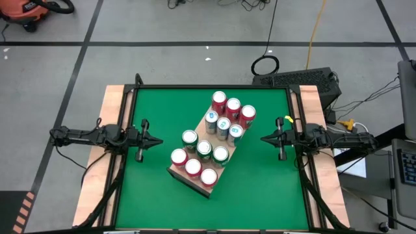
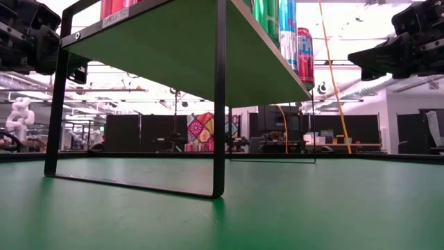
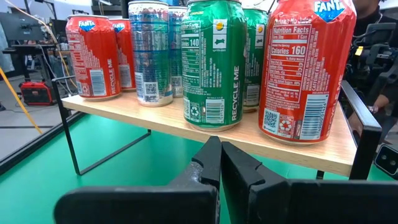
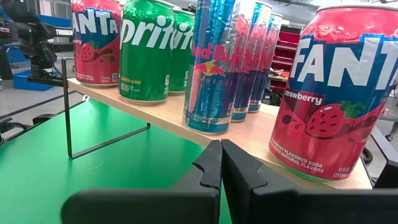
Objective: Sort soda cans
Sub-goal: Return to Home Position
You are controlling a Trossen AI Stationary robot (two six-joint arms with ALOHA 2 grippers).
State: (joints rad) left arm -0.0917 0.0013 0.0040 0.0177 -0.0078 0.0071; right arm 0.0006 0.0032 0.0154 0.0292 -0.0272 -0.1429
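Red, green and blue soda cans (image 1: pixel 204 148) stand in rows on a wooden shelf (image 1: pixel 195 184) in the middle of the green table (image 1: pixel 260 195). We see three red ones at each end, with three blue and three green between them. The shelf stands on thin black legs (image 2: pixel 219 104). The left gripper (image 1: pixel 158 140) hangs off to one side of the shelf and the right gripper (image 1: pixel 263 138) to the other. Both have their fingers pressed together and hold nothing.

Matte dark arms (image 1: pixel 84 136), tapered black fingers (image 3: pixel 208 165)
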